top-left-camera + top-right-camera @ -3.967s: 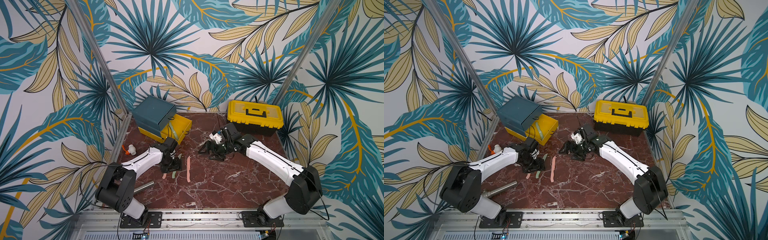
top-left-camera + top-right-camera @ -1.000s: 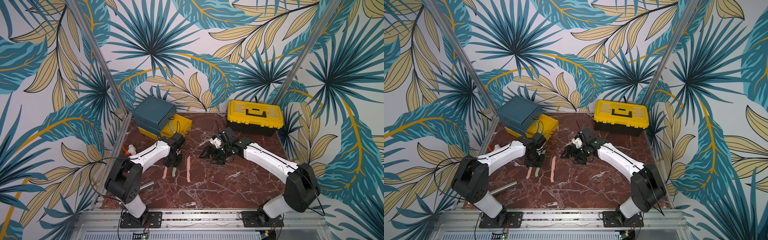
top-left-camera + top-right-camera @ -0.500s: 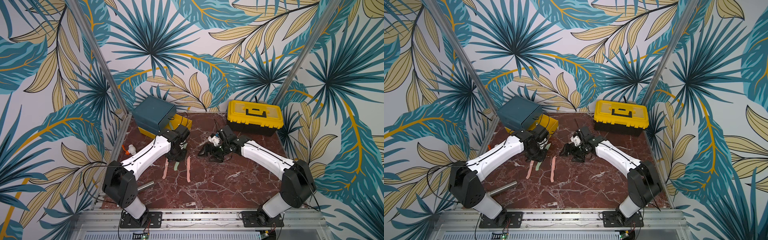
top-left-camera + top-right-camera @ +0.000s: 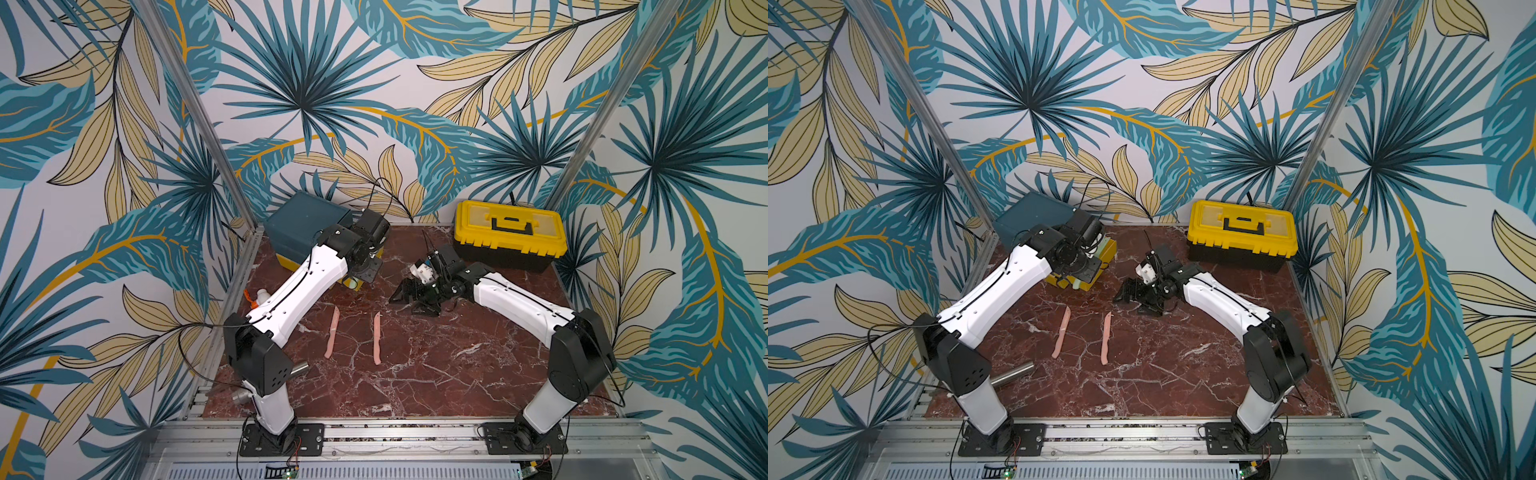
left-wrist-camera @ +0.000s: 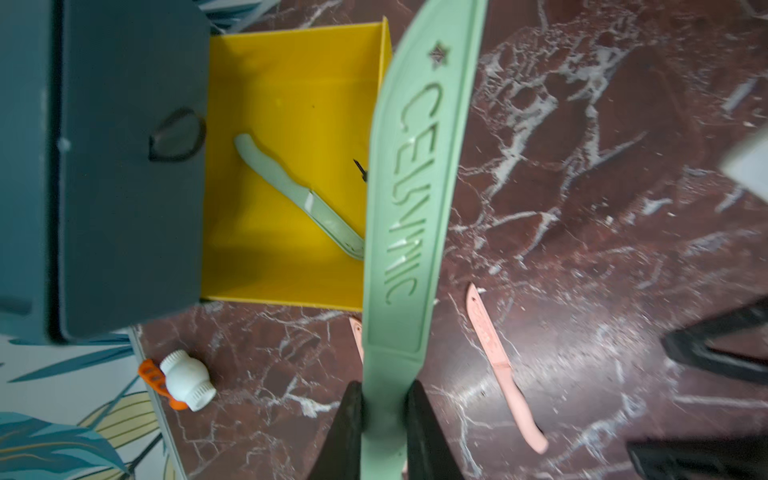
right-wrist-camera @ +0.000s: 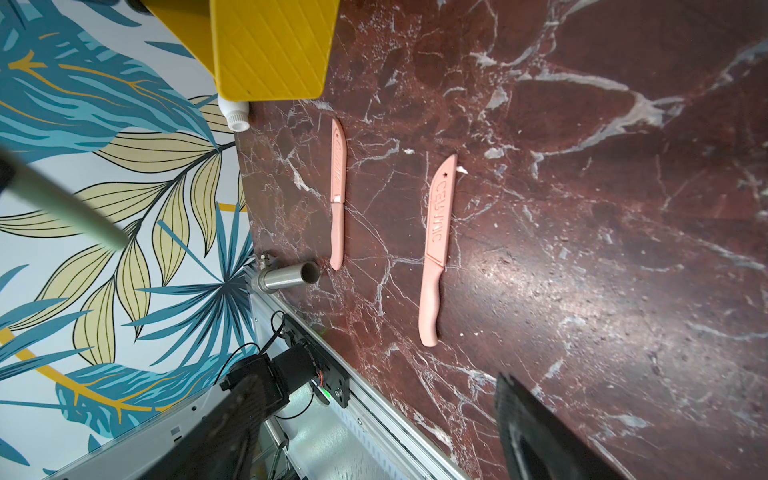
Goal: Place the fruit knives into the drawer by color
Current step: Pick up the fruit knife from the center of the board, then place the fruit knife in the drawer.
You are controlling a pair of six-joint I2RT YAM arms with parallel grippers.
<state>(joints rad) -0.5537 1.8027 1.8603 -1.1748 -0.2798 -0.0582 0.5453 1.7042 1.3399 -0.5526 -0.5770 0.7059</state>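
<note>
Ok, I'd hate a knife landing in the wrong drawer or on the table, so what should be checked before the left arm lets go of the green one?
1. Grip: the left gripper is shut on the held green knife at its handle: ok.
2. Target: the yellow drawer is pulled open: ok.
3. Colour match: the knife in the drawer is also green: ok.
4. Blade fully over the drawer: it crosses the front wall in the left wrist view: cannot tell.
5. Other arm: the right gripper is open and apart from the drawer: ok.
</note>
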